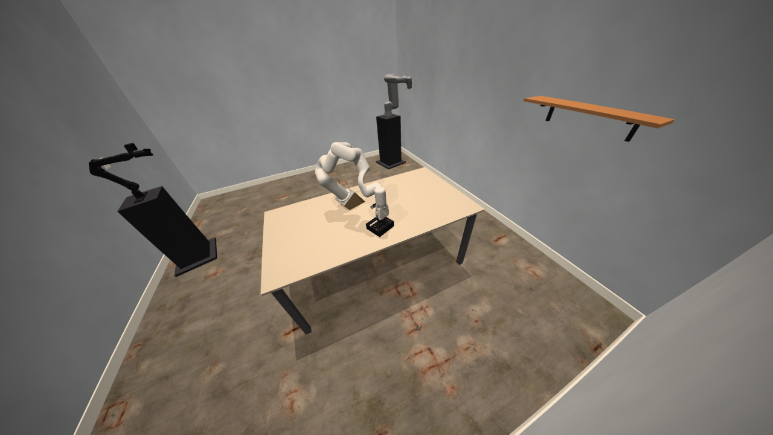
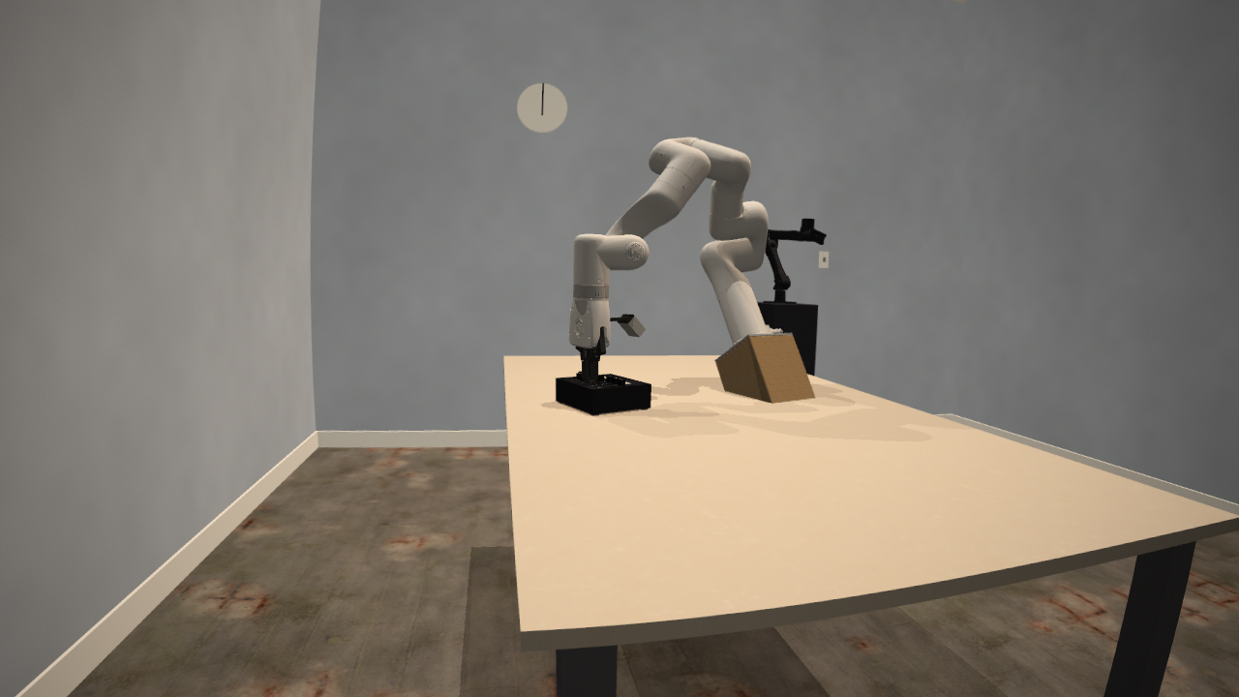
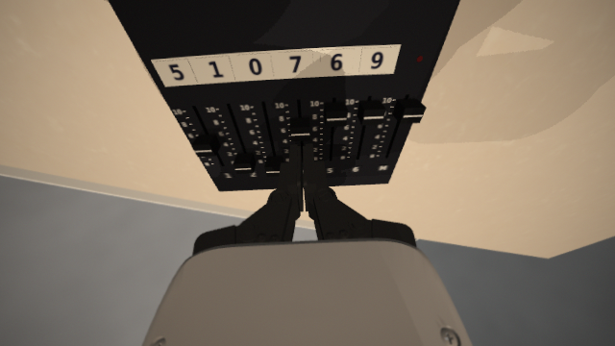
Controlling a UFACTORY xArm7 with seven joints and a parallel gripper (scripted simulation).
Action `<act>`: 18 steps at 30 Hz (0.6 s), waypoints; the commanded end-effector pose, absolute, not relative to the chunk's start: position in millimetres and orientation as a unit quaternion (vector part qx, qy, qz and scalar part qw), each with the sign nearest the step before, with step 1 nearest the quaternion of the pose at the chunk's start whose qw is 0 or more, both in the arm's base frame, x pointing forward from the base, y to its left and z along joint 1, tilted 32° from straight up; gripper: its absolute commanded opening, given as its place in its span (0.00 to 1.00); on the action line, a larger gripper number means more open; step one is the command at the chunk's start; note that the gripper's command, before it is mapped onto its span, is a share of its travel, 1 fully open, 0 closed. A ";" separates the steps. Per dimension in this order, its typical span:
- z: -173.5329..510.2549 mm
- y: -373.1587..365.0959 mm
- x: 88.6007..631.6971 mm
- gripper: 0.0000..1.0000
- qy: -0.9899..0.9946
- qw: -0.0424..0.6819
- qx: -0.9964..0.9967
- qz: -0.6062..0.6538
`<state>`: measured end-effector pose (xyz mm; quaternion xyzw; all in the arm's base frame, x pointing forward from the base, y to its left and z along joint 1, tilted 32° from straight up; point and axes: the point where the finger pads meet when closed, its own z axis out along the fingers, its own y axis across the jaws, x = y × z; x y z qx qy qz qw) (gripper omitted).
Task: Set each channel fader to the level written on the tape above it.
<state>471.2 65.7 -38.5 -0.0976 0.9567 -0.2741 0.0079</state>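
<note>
The black lighting desk (image 1: 380, 229) (image 2: 606, 397) (image 3: 288, 24) stands on the table (image 1: 324, 248) (image 2: 779, 502) (image 3: 72, 96). Its tape (image 3: 276, 64) reads 5, 1, 0, 7, 6, 9. My gripper (image 3: 303, 159) (image 1: 380, 219) (image 2: 590, 373) is shut, holds nothing, and points down at the desk, its tips just below the fourth fader cap (image 3: 300, 130). That cap sits around the 6 to 7 marks. The first cap (image 3: 204, 146) is near mid scale. The second cap (image 3: 243, 163) and third cap (image 3: 273, 166) are low. The fifth cap (image 3: 336, 114), sixth cap (image 3: 374, 113) and master cap (image 3: 412, 111) are high.
The desk stands near the table's edge. A brown wedge block (image 1: 354, 202) (image 2: 767, 368) holds the arm's base behind it. Two other arms stand on black pedestals (image 1: 162, 227) (image 1: 389, 140) on the floor. An orange shelf (image 1: 597, 110) hangs on the wall.
</note>
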 end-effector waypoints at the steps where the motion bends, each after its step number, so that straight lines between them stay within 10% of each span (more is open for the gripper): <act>1: -33.1 69.8 472.2 0.00 0.957 0.010 -0.098 -0.273; 18: -4.6 87.3 469.8 0.00 0.957 0.010 -0.098 -0.273</act>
